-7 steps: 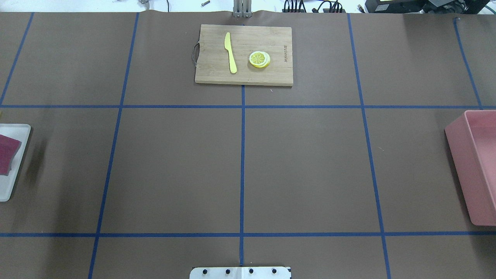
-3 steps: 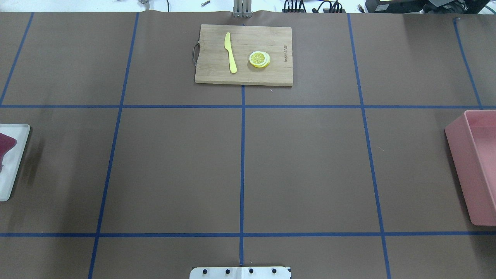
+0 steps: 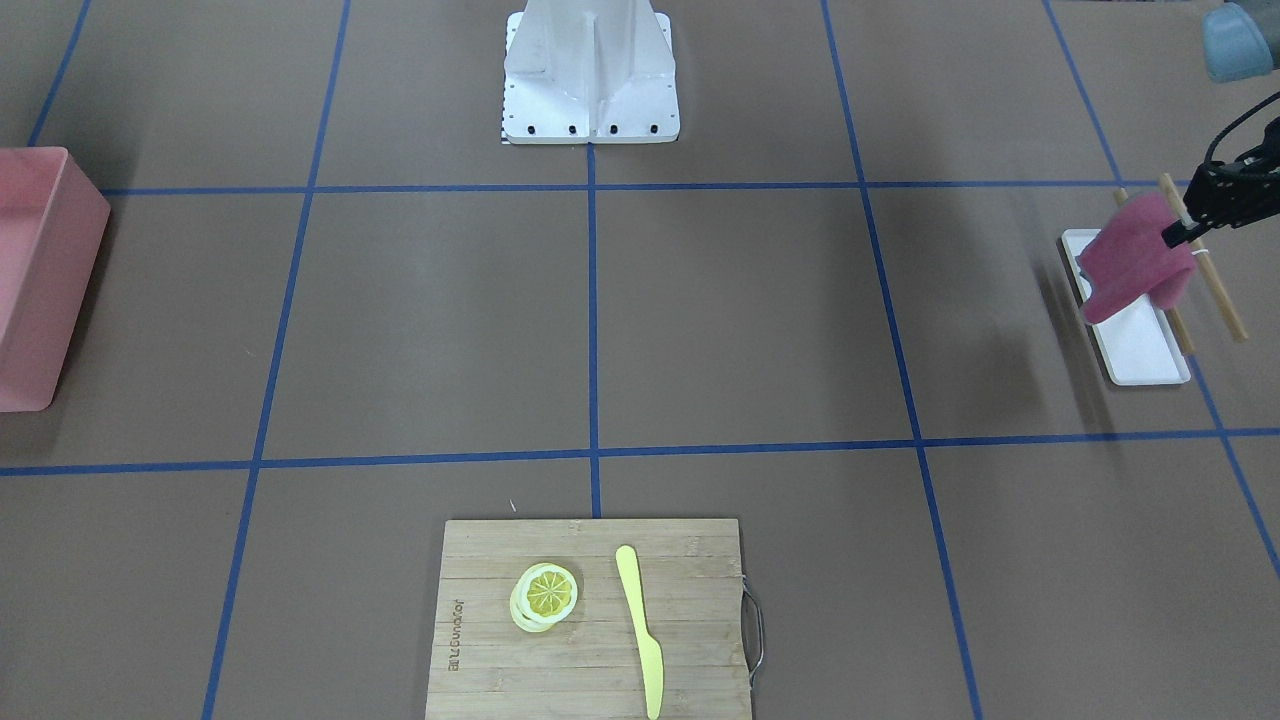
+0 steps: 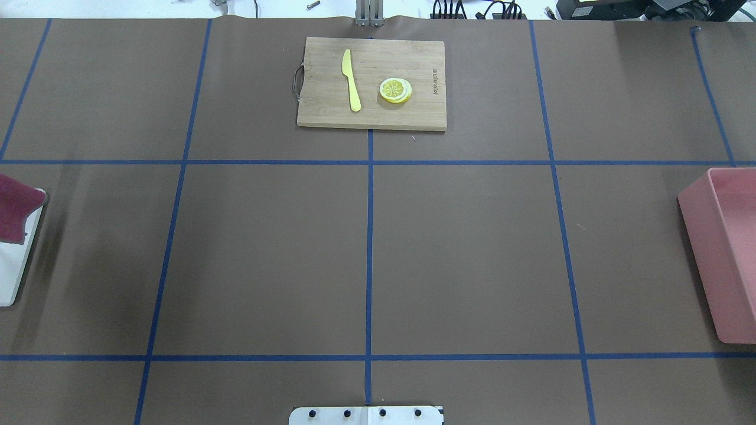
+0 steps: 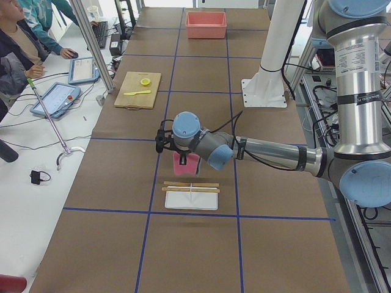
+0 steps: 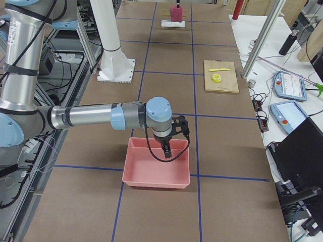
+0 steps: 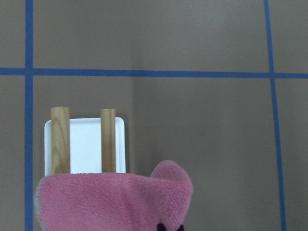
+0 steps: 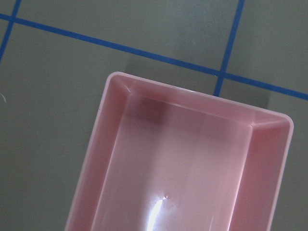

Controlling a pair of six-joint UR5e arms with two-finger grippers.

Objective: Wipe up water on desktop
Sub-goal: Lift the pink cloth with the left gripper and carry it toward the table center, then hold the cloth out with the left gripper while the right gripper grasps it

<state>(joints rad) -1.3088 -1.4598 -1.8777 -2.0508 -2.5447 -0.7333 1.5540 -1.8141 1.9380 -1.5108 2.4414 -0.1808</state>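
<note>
The desktop [image 4: 472,248] is a wide brown surface with a blue tape grid; I see no water on it. My left gripper [image 3: 1190,228] is shut on a pink cloth [image 3: 1135,262] and holds it hanging above a white tray [image 3: 1140,345] at the robot's left end. The cloth also shows in the overhead view [image 4: 18,203], the left view [image 5: 185,163] and the left wrist view [image 7: 110,202]. My right gripper [image 6: 167,146] hovers over the pink bin [image 6: 156,169]; I cannot tell if it is open or shut.
A bamboo cutting board [image 4: 372,82] at the far middle carries a yellow knife [image 4: 351,79] and lemon slices [image 4: 395,90]. Two wooden sticks [image 7: 60,139] lie across the white tray. The robot's base plate [image 4: 366,415] is at the near edge. Operators [image 5: 24,43] sit alongside.
The pink cloth has been lifted off the white tray and now hangs in the air, shifted toward the far side. The tray still has the two wooden sticks across it.
</note>
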